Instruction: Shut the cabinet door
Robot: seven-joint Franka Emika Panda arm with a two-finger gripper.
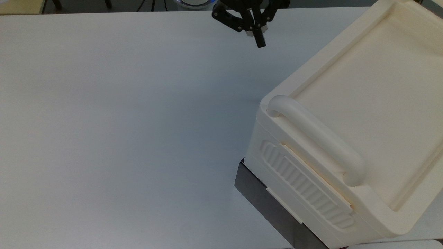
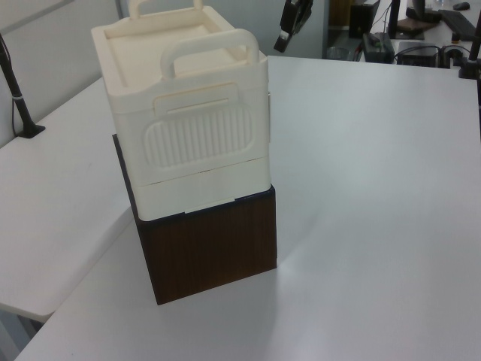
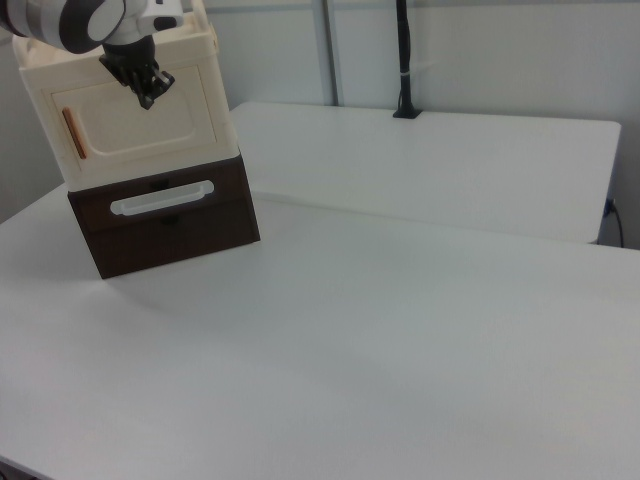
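In the top view, the white worktop (image 1: 121,121) stretches bare to the left of the jaws. The jaws hang above the worktop's far edge, clenched together with nothing between them. To their right and nearer the camera stands the cabinet (image 1: 367,90), clear of the jaws. Its thick bar handle (image 1: 315,138) and ribbed side panel (image 1: 308,188) lie well below the jaws in the top view. The dark base (image 1: 266,204) is lower still.

In the left view, the cabinet (image 2: 188,128) is to the left of the jaws. The jaws sit up beside the cabinet's far right corner, with a gap between them.

In the right view, the copper-orange strip (image 3: 72,133) is to the left of the jaws and slightly lower. The cabinet door (image 3: 140,125) carrying the strip is almost shut, still slightly ajar. The jaws point down in front of the door's upper edge, near its middle. They do not touch the panel. Straight below the jaws, the dark base carries a cream bar grip (image 3: 162,200). Far to the right of the jaws, a black pole (image 3: 403,60) stands at the back of a second white worktop.
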